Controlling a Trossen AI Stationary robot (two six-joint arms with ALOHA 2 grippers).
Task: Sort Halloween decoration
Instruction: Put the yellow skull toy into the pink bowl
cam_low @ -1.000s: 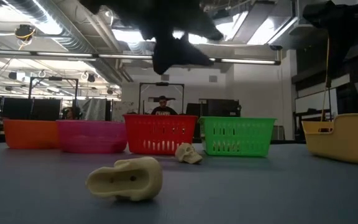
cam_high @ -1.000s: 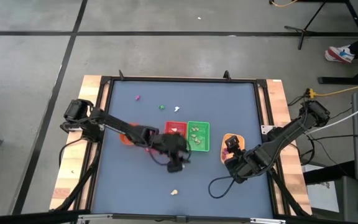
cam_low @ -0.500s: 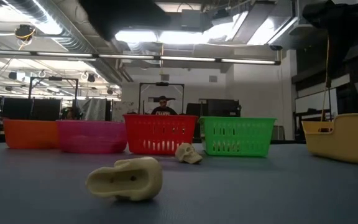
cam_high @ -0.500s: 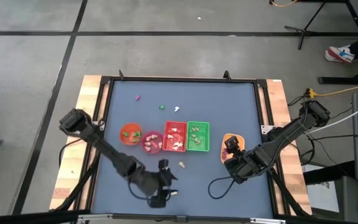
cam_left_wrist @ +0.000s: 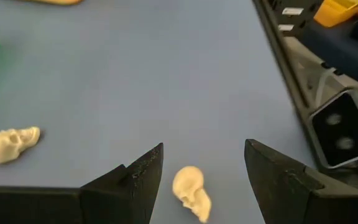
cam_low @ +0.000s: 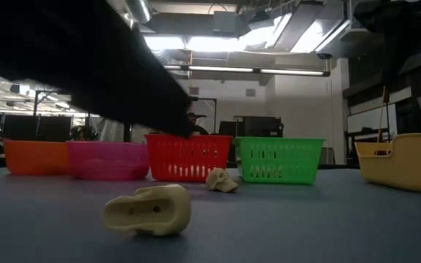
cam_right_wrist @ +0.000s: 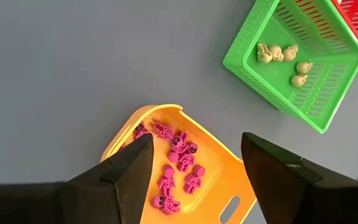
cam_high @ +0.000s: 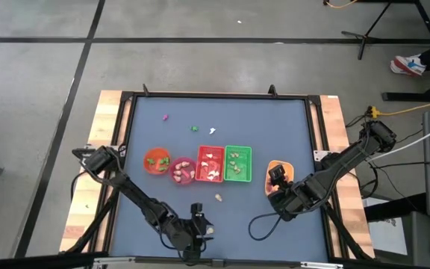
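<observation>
Left wrist view: the left gripper [cam_left_wrist: 204,174], swung from the baskets to the near edge, is held open and empty around a cream skull [cam_left_wrist: 191,191], ready for picking.

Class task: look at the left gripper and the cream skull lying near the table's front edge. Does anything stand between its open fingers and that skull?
Nothing visible does. The left gripper is open, and the cream skull lies on bare blue table between its fingers.
</observation>
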